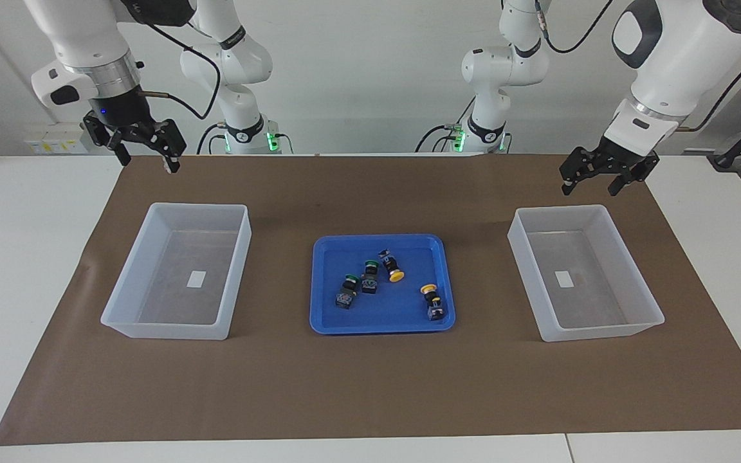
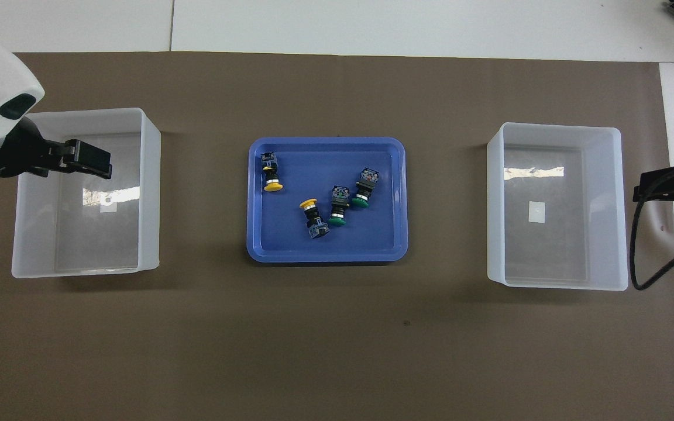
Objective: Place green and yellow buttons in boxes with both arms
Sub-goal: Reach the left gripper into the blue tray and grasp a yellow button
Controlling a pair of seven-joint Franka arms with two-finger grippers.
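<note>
Two green buttons [image 1: 349,287] [image 1: 370,274] and two yellow buttons [image 1: 392,265] [image 1: 433,300] lie on their sides in the blue tray [image 1: 325,325] at mid-table. In the overhead view the green buttons [image 2: 339,210] [image 2: 364,190] and the yellow buttons [image 2: 270,177] [image 2: 313,217] show too. Two translucent boxes stand empty, one toward the right arm's end [image 1: 164,329] [image 2: 495,204], one toward the left arm's end [image 1: 602,334] [image 2: 150,193]. My left gripper [image 1: 592,186] [image 2: 100,164] hangs open and empty, high over its box. My right gripper [image 1: 146,157] [image 2: 644,190] hangs open and empty, high by its box.
A brown mat [image 1: 370,386] covers the white table [image 1: 23,257] under the tray [image 2: 255,234] and boxes. Each box has a small white label on its floor. A black cable [image 2: 659,269] trails from the right arm beside its box.
</note>
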